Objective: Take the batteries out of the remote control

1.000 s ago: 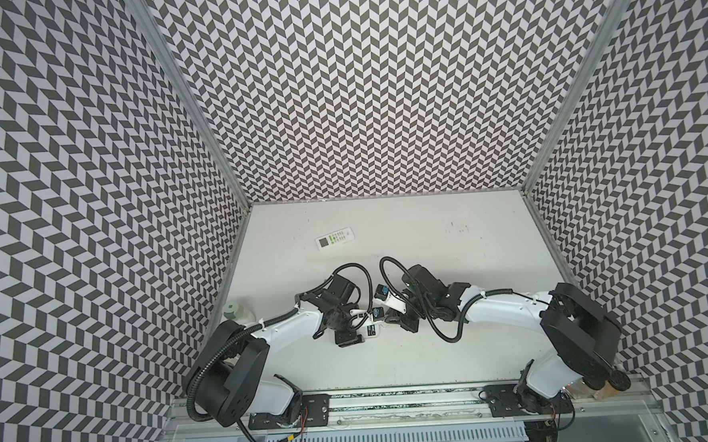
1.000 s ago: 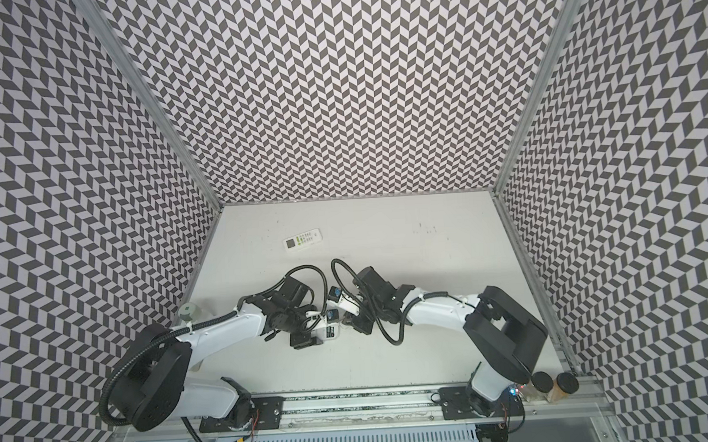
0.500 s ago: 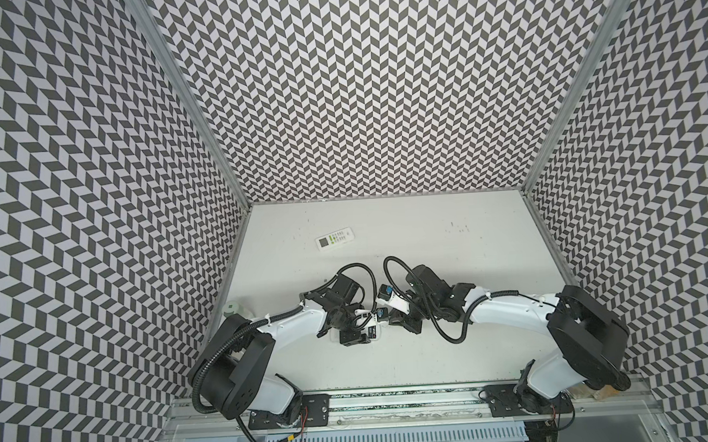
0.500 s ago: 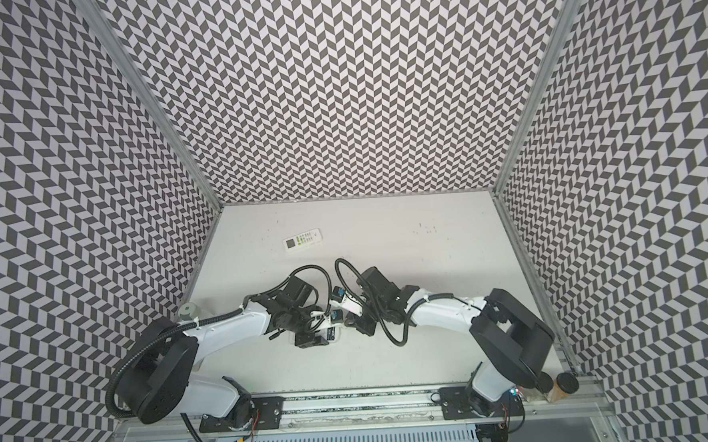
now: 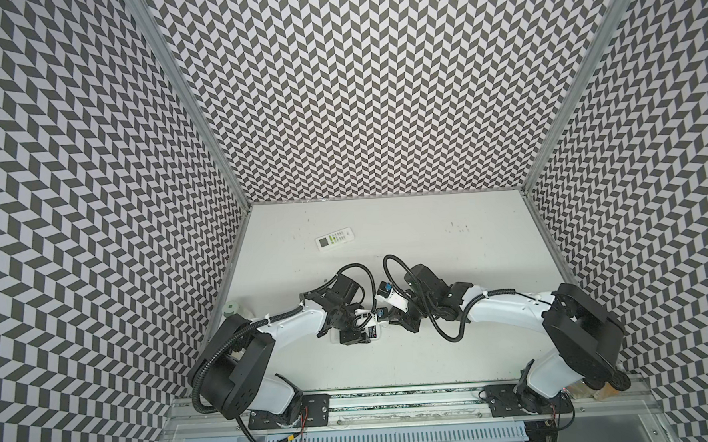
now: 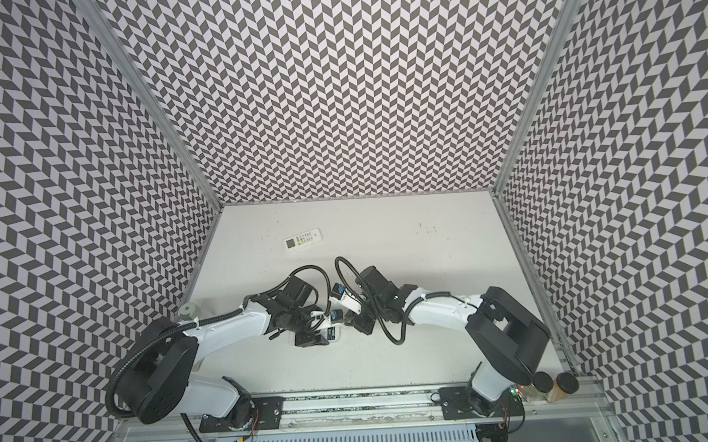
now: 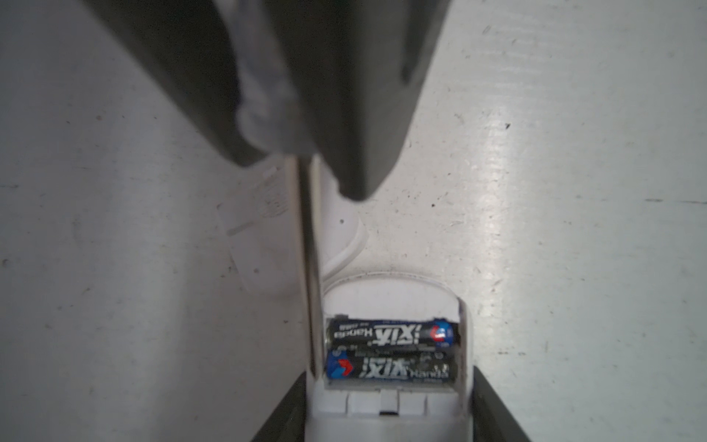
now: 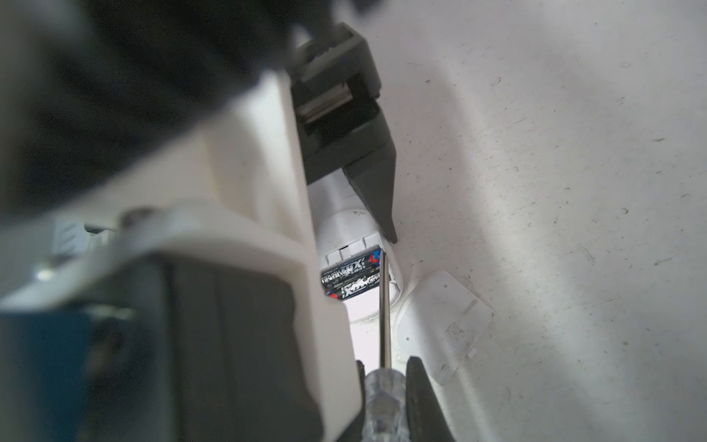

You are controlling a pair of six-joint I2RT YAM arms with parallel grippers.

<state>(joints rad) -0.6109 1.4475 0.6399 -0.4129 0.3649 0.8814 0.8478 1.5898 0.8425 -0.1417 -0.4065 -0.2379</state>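
Prying step, seemingly: R gripper [image 8: 384, 382], clamped on clear-handled screwdriver [image 8: 384, 325], sets thin steel tip at end of two glossy black batteries [image 7: 390, 352], lower centre, in open bay of white plastic remote [image 7: 386, 417]. L gripper [image 7: 388, 405] flanks remote; grip unclear. Next prob. needs gentle upward lever. Flat cover [image 8: 445, 317] beside; 2nd remote [image 5: 335, 239] upper-centre.

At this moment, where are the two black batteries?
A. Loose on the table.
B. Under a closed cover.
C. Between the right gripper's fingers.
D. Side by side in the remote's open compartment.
D: the left wrist view shows the two black batteries side by side in the open compartment of the remote, with the cover lying off on the table.
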